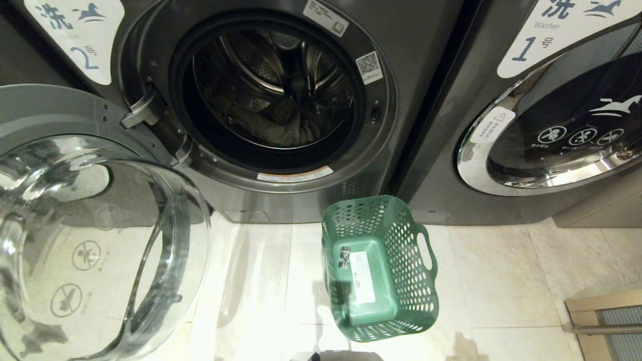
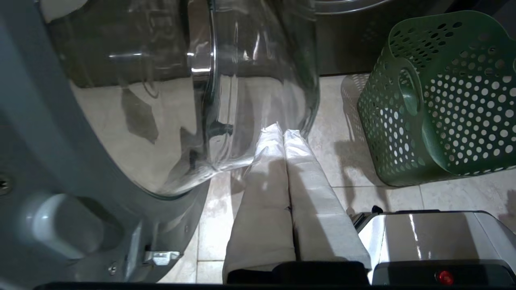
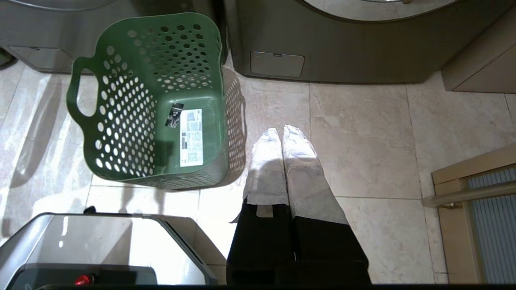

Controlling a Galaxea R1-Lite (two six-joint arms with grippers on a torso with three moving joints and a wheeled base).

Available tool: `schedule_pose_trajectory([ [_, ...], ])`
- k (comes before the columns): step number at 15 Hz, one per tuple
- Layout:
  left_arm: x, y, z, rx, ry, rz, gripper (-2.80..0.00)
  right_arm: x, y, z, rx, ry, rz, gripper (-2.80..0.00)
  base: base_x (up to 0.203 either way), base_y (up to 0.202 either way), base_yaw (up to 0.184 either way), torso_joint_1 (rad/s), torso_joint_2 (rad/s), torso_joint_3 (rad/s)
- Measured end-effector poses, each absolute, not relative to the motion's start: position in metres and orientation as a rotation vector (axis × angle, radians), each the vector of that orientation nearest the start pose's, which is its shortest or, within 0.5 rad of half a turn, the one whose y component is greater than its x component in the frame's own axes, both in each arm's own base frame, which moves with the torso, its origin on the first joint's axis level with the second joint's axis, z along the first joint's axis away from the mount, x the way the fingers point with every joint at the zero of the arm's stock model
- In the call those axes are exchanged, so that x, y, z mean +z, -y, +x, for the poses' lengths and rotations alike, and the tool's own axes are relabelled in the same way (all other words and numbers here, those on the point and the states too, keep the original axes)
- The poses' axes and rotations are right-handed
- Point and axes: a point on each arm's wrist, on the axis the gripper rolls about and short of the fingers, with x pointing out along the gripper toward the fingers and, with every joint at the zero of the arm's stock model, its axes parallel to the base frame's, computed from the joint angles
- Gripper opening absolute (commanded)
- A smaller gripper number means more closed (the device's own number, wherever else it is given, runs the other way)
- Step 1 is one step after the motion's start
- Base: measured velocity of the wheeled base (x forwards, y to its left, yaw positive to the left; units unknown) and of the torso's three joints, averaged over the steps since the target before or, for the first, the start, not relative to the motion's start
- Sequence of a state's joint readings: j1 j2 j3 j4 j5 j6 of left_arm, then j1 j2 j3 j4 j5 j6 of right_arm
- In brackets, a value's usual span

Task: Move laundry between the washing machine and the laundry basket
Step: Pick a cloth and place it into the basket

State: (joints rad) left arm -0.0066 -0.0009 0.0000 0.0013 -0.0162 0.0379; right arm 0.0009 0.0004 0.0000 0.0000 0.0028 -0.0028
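Observation:
The washing machine [image 1: 411, 65] tagged "2" has its round glass door [image 1: 95, 240] swung wide open to the left. Deep in its drum lies the laundry [image 1: 273, 125], a dim crumpled heap. The green laundry basket [image 1: 378, 268] stands on the floor in front of the machine, holding only a white label and a small black tag; it also shows as the basket [image 2: 439, 100] and the basket [image 3: 153, 100]. My left gripper [image 2: 283, 129] hangs shut over the tiles beside the open door, holding nothing. Shut and bare too, my right gripper [image 3: 281, 131] hangs to the basket's right. Neither arm shows in the head view.
A second dark machine [image 1: 551, 125] tagged "1" stands to the right with its door closed. My own silver base [image 3: 100, 245] sits just this side of the basket. A wooden frame with a metal rail [image 3: 471, 197] stands at the far right.

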Motion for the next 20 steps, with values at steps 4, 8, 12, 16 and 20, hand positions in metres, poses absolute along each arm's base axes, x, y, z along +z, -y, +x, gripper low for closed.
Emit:
schedule_pose_trajectory([
  [4, 0.0755, 0.0003, -0.0229, -0.022, 0.002, 0.037, -2.80, 0.0755, 0.0000, -0.0228, 0.004, 0.000, -0.003, -2.80, 0.000, 0.013, 0.000, 0.000, 0.00, 0.001],
  [8, 0.0756, 0.0003, -0.0229, -0.024, 0.003, 0.037, -2.80, 0.0755, 0.0000, -0.0228, 0.004, 0.000, -0.003, -2.80, 0.000, 0.000, 0.000, 0.000, 0.00, 0.000],
  [12, 0.0756, 0.0003, -0.0229, -0.024, 0.003, 0.037, -2.80, 0.0755, 0.0000, -0.0228, 0.004, 0.000, -0.003, -2.80, 0.000, 0.000, 0.000, 0.000, 0.00, 0.000],
  [16, 0.0756, 0.0002, -0.0229, -0.021, 0.003, 0.037, -2.80, 0.0755, 0.0000, -0.0228, 0.004, 0.000, -0.005, -2.80, 0.000, 0.000, 0.000, 0.000, 0.00, 0.000],
  [20, 0.0756, 0.0002, -0.0229, -0.023, 0.003, 0.035, -2.80, 0.0755, 0.0000, -0.0228, 0.004, 0.000, -0.011, -2.80, -0.001, -0.001, 0.018, -0.001, 0.00, 0.001],
])
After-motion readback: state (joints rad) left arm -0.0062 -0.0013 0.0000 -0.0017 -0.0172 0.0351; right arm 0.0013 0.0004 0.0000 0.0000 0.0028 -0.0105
